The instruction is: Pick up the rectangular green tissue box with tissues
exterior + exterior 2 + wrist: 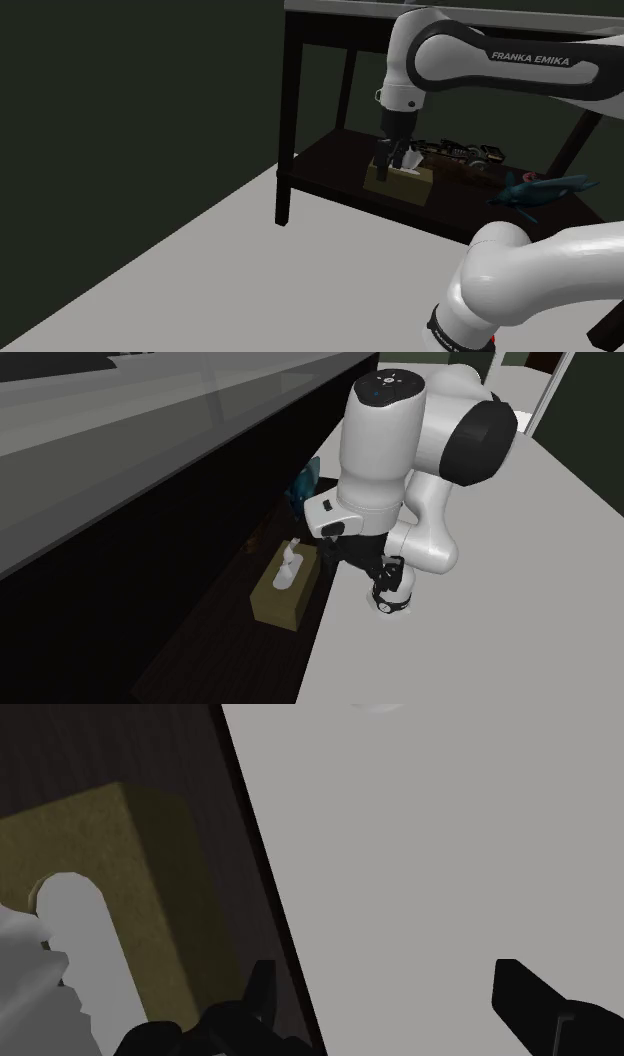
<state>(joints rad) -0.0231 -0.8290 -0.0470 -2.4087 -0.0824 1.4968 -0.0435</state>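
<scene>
Claw: the gripper [388, 1004] is spread wide, black fingers [530, 1004] well apart, and nothing between them but the dark shelf edge and grey floor [430, 854].
Tissue box: the olive-green tissue box [140, 874] sits on the dark lower shelf [330, 165] of the table [289, 110], close to the shelf's front edge, with a white tissue [85, 954] poking up from its top.
Box against claw: in the wrist view the box lies outside the finger gap, just beside one finger, with no grip on it.
Edges: the shelf's front edge cuts a dark line between box and floor, and the open fingers straddle that line, most of the gap hanging over floor.
Open room: broad bare floor in front of the shelf. In the shoulder view the table's top hangs over the box and a dark leg stands off to that view's left.
Neighbours: dark clutter [462, 153] sits behind the box toward the shoulder view's right, with a blue-teal object [540, 188] farther along.
Writing: "FRANKA EMIKA" reads in white on the arm [530, 60].
Shoulder view: shows the hand low over the box, under the table top.
Second exterior view: looks down on the box's long top, lying roughly along the shelf edge, tissue rising mid-length.
Wrist view: gives the finger gap plainly.
</scene>
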